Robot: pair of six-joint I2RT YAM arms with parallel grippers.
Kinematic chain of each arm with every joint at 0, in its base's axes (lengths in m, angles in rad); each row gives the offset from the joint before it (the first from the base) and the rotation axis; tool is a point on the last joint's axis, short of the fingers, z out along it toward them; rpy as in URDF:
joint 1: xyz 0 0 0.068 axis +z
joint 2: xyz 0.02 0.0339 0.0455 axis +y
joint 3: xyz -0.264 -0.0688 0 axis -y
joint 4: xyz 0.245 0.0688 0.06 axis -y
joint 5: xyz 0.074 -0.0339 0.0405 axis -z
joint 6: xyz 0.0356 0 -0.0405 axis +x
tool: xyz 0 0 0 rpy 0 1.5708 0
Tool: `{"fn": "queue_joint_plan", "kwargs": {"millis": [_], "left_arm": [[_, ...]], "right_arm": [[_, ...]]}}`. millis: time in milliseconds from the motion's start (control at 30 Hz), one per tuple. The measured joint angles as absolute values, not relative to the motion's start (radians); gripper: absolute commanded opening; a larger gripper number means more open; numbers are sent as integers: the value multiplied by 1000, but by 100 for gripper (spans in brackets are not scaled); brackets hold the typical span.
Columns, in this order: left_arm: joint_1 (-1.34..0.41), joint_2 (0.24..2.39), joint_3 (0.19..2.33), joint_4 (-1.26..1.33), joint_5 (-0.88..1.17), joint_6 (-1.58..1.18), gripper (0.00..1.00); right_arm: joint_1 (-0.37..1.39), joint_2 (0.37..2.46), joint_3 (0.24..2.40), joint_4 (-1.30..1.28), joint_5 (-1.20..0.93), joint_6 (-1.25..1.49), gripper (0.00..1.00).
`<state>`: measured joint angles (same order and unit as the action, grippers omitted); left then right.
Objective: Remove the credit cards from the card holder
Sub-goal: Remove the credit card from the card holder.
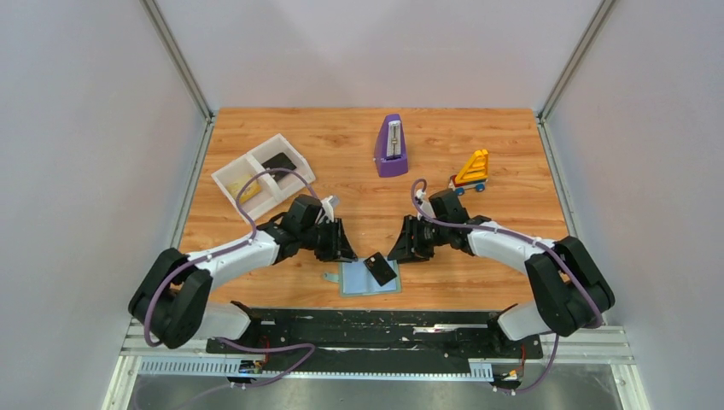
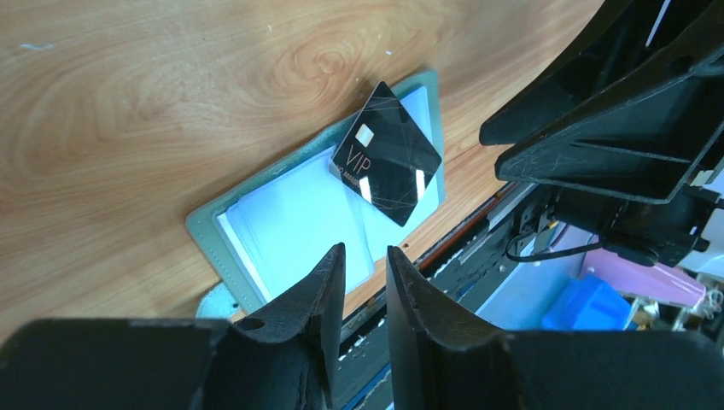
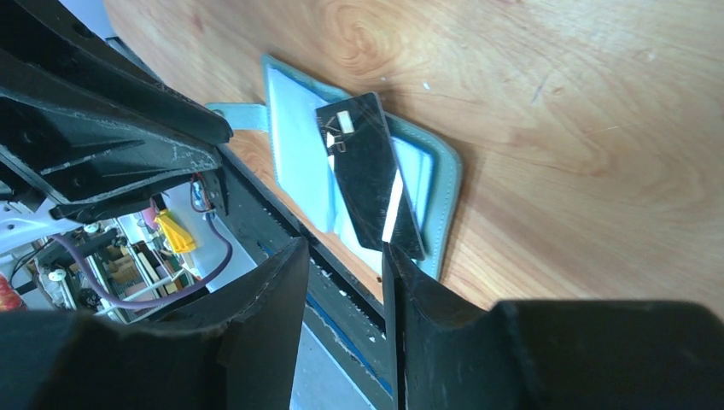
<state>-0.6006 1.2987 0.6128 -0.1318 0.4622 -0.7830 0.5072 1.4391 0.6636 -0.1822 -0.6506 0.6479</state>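
Near edge: black mounting plate (image 1: 376, 329) carries both arm bases, w/ an alu. rail (image 1: 384, 369) in front of it and purple cables looped along the arms.

Surface (image 1: 461, 286): orange-brown wood-grain laminate, light scuffs visible in the wrist views.

Card holder (image 1: 363, 282) lies open and flat just inside the near edge, roughly centred, pale teal rim, lighter pockets inside, strap tab (image 1: 330, 276) sticking out to the left. Dark card (image 1: 381, 269) rests on its right half, turned diamond-wise, one corner past the holder's far edge. It is glossy w/ "VIP" lettering, and no claw touches it.

Left claw (image 2: 365, 252): low, just left of the holder, fingers a narrow gap apart, nothing between them. Right claw (image 3: 346, 248): just right of the holder, fingers apart, also empty. The two face each other across the holder.

Mid-left: white two-compartment tray (image 1: 224, 179), set at an angle. Yellowish card (image 1: 248, 192) in the nearer compartment, a dark flat item (image 1: 278, 161) in the farther one.

Far centre: purple metronome (image 1: 391, 147), upright. Far right: yellow toy (image 1: 471, 169) on blue wheels.

Room: pale grey panels on 3 sides, alu. posts at the back corners.
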Motion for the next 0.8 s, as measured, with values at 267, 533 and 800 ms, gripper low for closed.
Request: {"fn": "queue_joint_plan", "kwargs": {"millis": [267, 533, 800], "left_arm": [[-670, 1465, 630, -14, 489, -818, 22], [-689, 1568, 621, 93, 488, -848, 19], [-692, 1609, 613, 139, 490, -852, 18]], "right_arm": [[507, 1505, 680, -182, -647, 622, 38], [507, 1572, 682, -162, -657, 618, 38], [516, 1601, 679, -147, -665, 618, 37]]}}
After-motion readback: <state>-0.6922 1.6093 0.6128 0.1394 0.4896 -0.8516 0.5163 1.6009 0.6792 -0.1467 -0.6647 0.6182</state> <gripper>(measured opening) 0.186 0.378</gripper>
